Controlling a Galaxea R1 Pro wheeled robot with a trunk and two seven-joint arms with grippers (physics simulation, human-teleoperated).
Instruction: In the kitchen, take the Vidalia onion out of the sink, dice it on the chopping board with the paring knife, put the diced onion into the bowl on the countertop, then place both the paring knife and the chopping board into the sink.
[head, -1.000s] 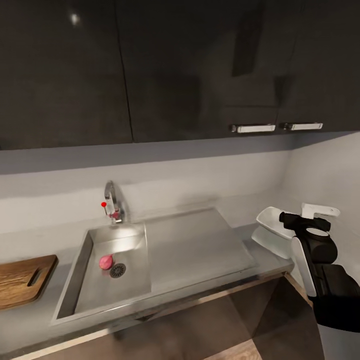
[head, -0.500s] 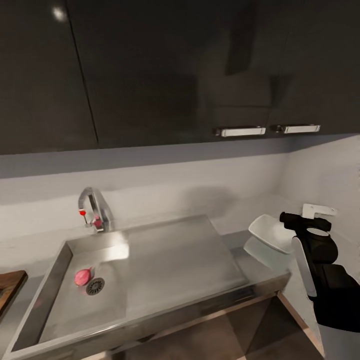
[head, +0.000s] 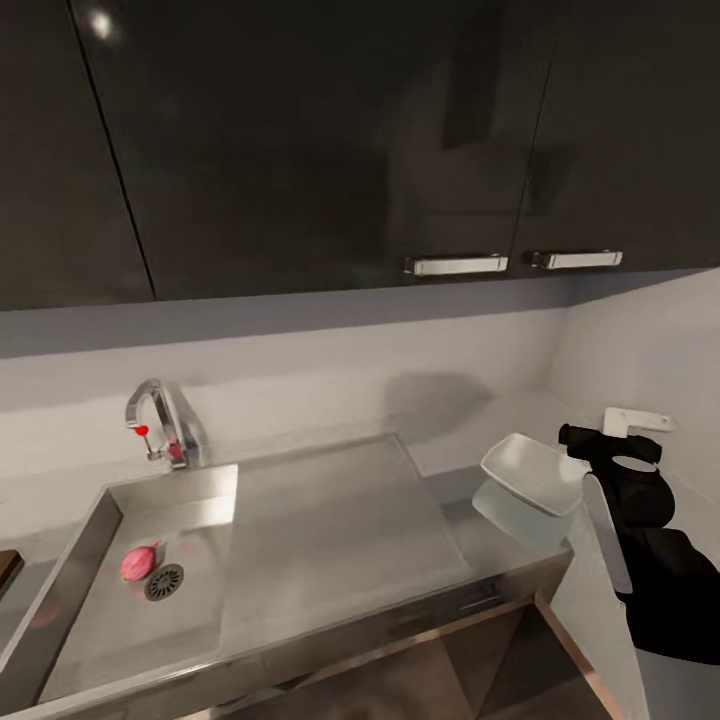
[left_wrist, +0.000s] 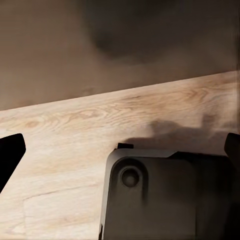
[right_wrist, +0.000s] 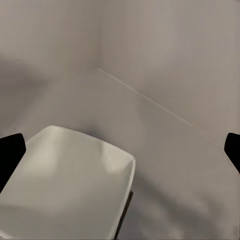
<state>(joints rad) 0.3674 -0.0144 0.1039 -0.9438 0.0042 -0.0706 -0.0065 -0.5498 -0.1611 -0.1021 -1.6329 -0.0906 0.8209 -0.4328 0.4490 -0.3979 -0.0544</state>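
View has swung right; the small pinkish-red onion (head: 139, 561) remains beside the grey steel sink's (head: 95, 532) drain. Both grippers' jaws spread, empty.

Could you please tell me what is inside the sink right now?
The sink holds the onion, lying right beside the round drain on the basin floor. Nothing else shows there; the basin's near left corner is cut off by the picture's edge.

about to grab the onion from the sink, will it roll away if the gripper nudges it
Probably yes: the Vidalia onion is small and rounded, lying loose on the smooth steel floor of the sink, so a nudge would likely send it rolling. The drain right beside it may catch it. Its glossy skin looks slippery, so a centred pinch seems safer.
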